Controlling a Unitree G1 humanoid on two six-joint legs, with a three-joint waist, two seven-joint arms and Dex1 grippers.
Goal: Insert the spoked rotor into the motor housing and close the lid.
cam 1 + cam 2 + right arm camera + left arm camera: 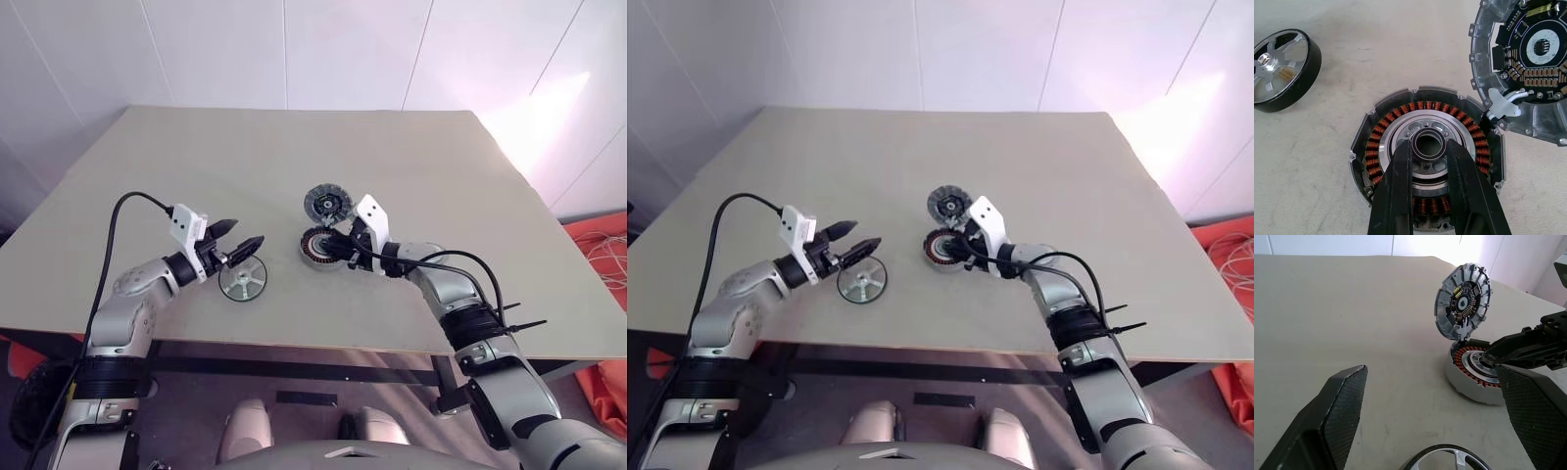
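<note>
The spoked rotor (242,280) lies on the counter (294,157) just beneath the wide-spread left fingers (238,239) — not yet inserted. The narrowed right fingers (1430,183), closed on the central hub, rest over the motor housing (1427,161); the lid (1463,301) stands open — both steps remain.

Our two arms (132,313) are silver-grey metal shells with black joint bands at elbow and wrist. Each wrist carries a white box-like camera mount (186,227) with small dark holes in its face. The left gripper (238,241) and right gripper (1426,161) end in black fingers (1339,406), tapered to points, their inner pads cross-hatched with a fine grid. A black cable (113,245) loops from each white mount back along the arm, and black zip ties (509,318) bind it on our right forearm.
</note>
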